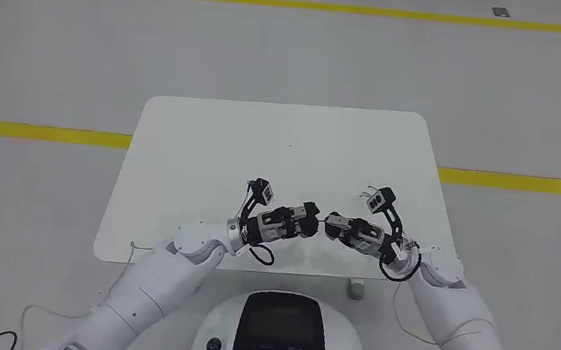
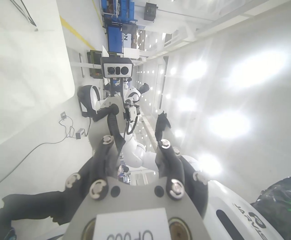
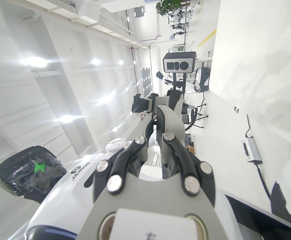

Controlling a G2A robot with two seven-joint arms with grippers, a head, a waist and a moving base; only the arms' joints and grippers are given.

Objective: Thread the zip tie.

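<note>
We start at the left gripper. Its jaws stand wide, with open air between the two dark fingers. Facing it, at its 3 o'clock in the top view, is the right gripper. The two tips come nose to nose, very close, though we cannot say whether they touch. The right jaws are closed, whether on something thin we cannot tell. The zip tie is too thin for us to pick out, so we cannot say where it sits.

Both arms come in from 6 o'clock, bend inward and meet above the white counter, toward its 6 o'clock edge and close to its middle line. Each wrist carries a small camera on a stalk. The left wrist camera sits at 11 o'clock of its gripper, and the right wrist camera at 1 o'clock of its own.

Around the counter lies pale floor. One yellow line runs out from the counter at 9 and 3 o'clock, and a second yellow line crosses far off at 12 o'clock. In the right wrist view a grey power brick lies on the floor with its cable.
</note>
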